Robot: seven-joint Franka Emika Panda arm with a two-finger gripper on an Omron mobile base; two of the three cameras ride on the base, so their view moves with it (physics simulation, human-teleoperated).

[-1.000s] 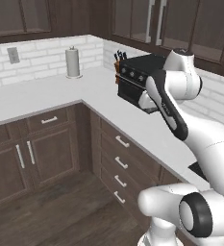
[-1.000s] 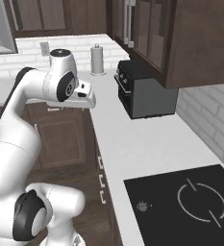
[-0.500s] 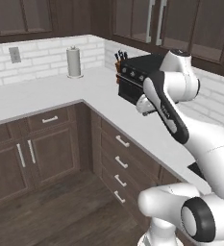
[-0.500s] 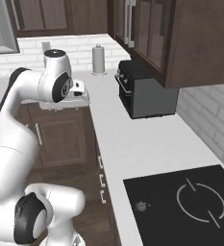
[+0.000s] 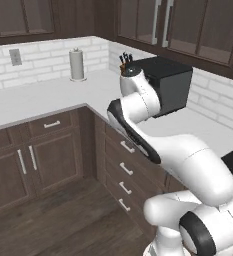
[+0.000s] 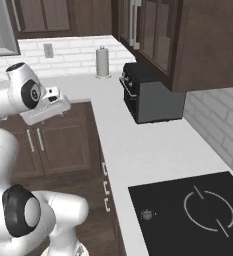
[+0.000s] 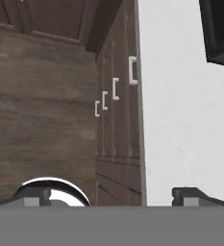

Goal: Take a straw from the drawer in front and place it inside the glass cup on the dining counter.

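Your claw is released: in the hand view its two dark fingertips stand wide apart at the bottom edge with nothing between them. It hangs above the edge of the white worktop, looking down the cabinet face at a stack of narrow drawers, whose small silver bar handles step down one under another. The drawer you want is the top one. In the left base view it is the shallow dark brown front with a short silver handle, just under the worktop on the right run. It lies right of the corner and close to the arm, and it is shut, so its inside is hidden. The cabinets are dark wood grain with framed fronts, the floor is brown planks, and the worktop is smooth and matte. A boxy black oven sits on the worktop, a knife block just behind it and a paper towel roll upright by the white brick wall. A flat black cooktop is set into the near end. The arm rises from the base, folds sharply at the elbow and reaches forward. In the right base view the hand is held roughly level, out over the cabinet doors.
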